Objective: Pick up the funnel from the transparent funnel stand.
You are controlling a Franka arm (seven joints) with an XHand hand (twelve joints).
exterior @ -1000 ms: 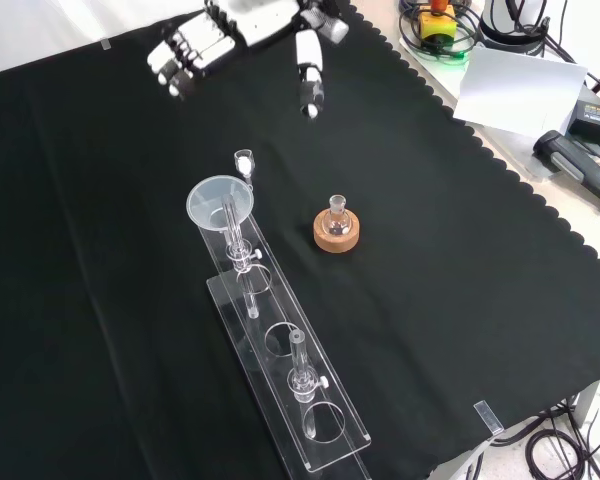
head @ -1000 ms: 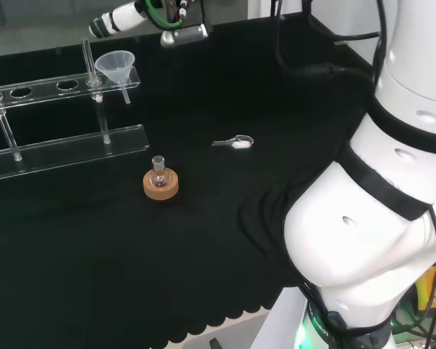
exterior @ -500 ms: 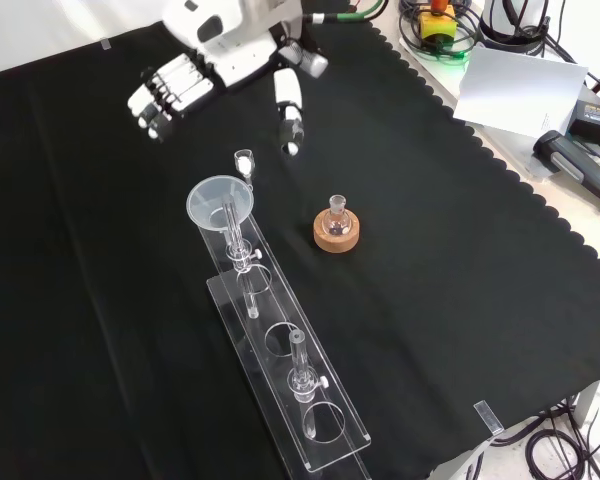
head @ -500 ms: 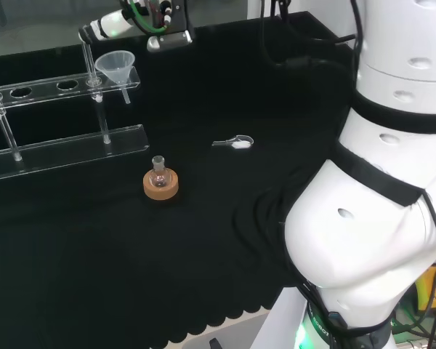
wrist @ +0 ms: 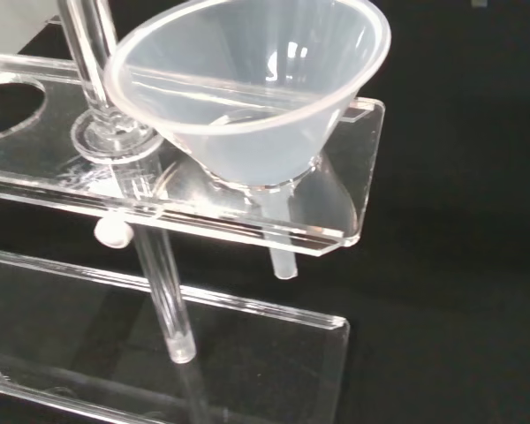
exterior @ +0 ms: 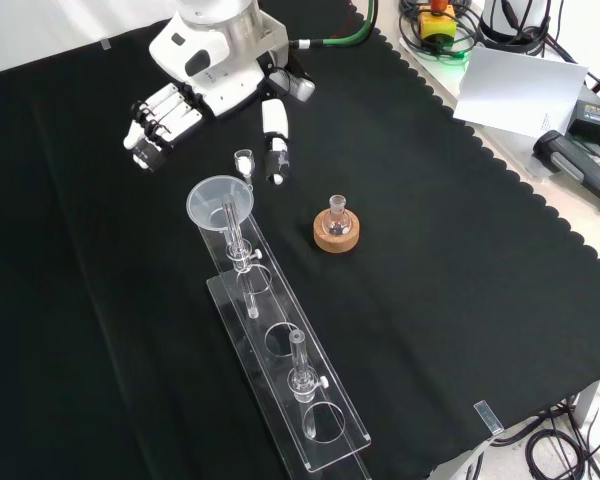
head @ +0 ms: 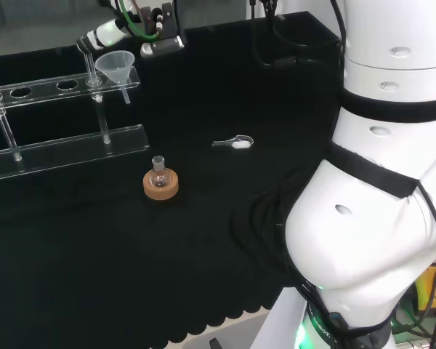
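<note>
Hovering above the cloth (exterior: pixel 100 300) with the hand (exterior: pixel 215 85) released, fingers (exterior: pixel 150 125) straight and spread from the thumb (exterior: pixel 275 140), gripping nothing. Sitting just ahead of the fingertips in the front view, between fingers and thumb but not touched: the funnel (exterior: pixel 218 202), upright in the end hole of the stand (exterior: pixel 280 345), its stem hanging down through the upper shelf. Seen close past the palm in the wrist view: funnel (wrist: pixel 256 97) seated at the shelf's corner, stand (wrist: pixel 203 221) post just beside it. Lying near the thumb tip, a small scoop (exterior: pixel 244 160) with white powder. Resting farther out beyond the thumb, well apart, a little flask (exterior: pixel 336 214) on its cork ring (exterior: pixel 336 234). Showing in the head view close behind the funnel (head: pixel 116 65): hand (head: pixel 105 33), with cloth (head: pixel 203 240) spreading below.
</note>
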